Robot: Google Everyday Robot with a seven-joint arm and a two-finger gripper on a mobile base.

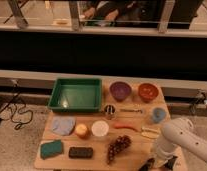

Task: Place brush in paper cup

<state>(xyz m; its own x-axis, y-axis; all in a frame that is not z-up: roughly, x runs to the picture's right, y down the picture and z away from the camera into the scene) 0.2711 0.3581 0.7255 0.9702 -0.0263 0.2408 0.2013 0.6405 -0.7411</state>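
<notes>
Camera view: the wooden worktop point(98, 149) carries a green tray point(75, 95) at the far left, with a purple bowl point(120, 91) and an orange-red bowl point(148, 91) to its right. The paper cup point(100, 128) stands upright near the middle, just right of the orange fruit point(82, 131) and nearer than the small metal cup point(110, 110). A bunch of grapes point(118, 146) lies right of the paper cup and nearer. A light-blue cup point(158, 115) stands at the right side.

The white arm point(179, 137) bends down over the near right corner. Its hand point(161, 162) is low at the worktop's near edge, and I cannot tell whether it is spread or pressed together. The brush point(146, 164) shows as 1 dark slim shape at the hand, well apart from the paper cup; whether the hand touches it cannot be told.
</notes>
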